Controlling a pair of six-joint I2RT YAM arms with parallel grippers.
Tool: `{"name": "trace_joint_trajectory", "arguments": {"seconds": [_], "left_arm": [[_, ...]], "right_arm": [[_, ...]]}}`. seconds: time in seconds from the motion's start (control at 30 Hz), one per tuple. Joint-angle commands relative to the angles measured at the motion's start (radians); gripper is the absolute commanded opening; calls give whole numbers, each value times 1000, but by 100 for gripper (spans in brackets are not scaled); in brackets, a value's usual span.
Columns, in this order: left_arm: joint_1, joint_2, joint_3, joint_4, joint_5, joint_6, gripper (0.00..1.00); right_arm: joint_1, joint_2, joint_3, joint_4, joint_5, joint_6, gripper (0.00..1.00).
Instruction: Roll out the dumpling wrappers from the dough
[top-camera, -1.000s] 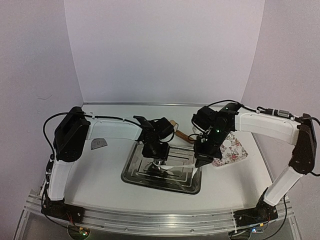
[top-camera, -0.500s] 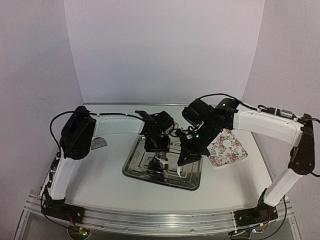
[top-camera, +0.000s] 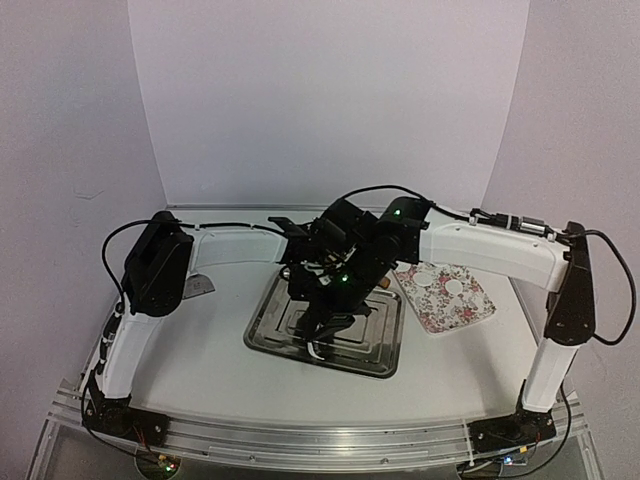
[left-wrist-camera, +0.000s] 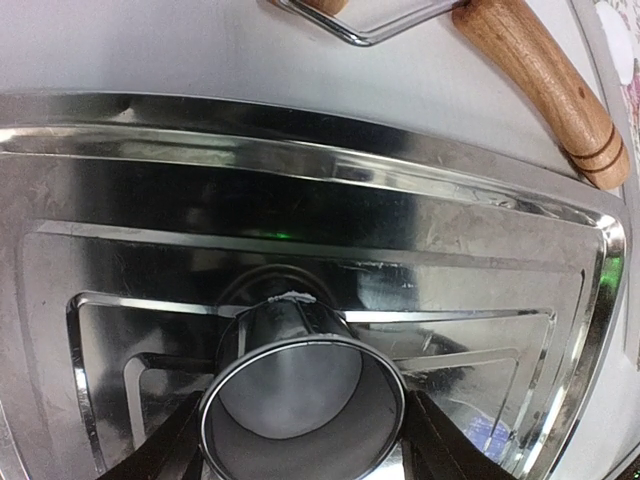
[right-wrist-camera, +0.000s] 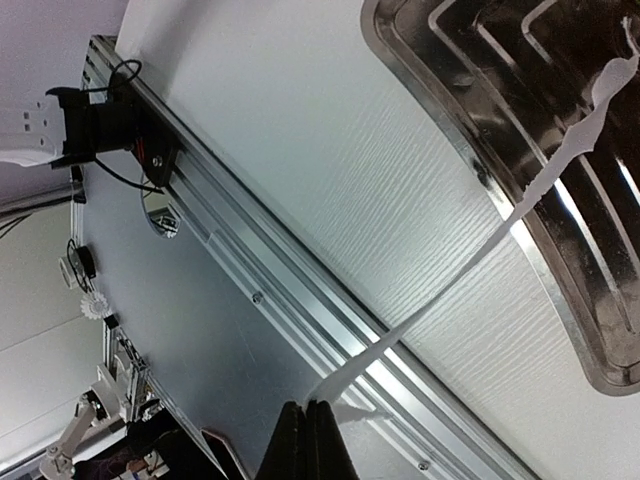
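Steel tray (left-wrist-camera: 300, 150) under left gripper (left-wrist-camera: 305, 452) clasping ring cutter (left-wrist-camera: 300, 405); right gripper (right-wrist-camera: 308, 432) pinches dough strip (right-wrist-camera: 470, 265)

White arms (top-camera: 480, 245), black joints (top-camera: 155, 270) and cables (top-camera: 385, 187)

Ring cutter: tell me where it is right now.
In the left wrist view the ring cutter is low and centre, held in the left gripper over the middle of the steel tray.

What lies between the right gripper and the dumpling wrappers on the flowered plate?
Only a wooden handle lying low between tray and plate. The right gripper, shut on a dough strip, could probably pass above it to the dumpling wrappers.
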Motion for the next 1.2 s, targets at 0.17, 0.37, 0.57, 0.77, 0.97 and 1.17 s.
{"name": "trace_joint_trajectory", "arguments": {"seconds": [0.17, 0.37, 0.57, 0.77, 0.97, 1.17], "left_arm": [[-11, 64, -51, -94, -26, -17, 41], [-6, 50, -57, -88, -20, -20, 42], [-5, 21, -63, -63, -9, -14, 45], [-5, -6, -73, -29, 17, 2, 52], [-5, -46, -58, 9, 19, 46, 62], [-5, -114, -43, 55, 19, 88, 80]], "right_arm": [[18, -60, 31, 64, 106, -23, 0], [18, -179, -29, 69, 225, 4, 0], [4, -247, -91, 35, 416, 85, 5], [-134, -248, -211, 15, 412, 144, 6], [-210, -193, -289, 39, 388, 101, 18], [-277, -169, -359, 120, 293, 82, 53]]}}
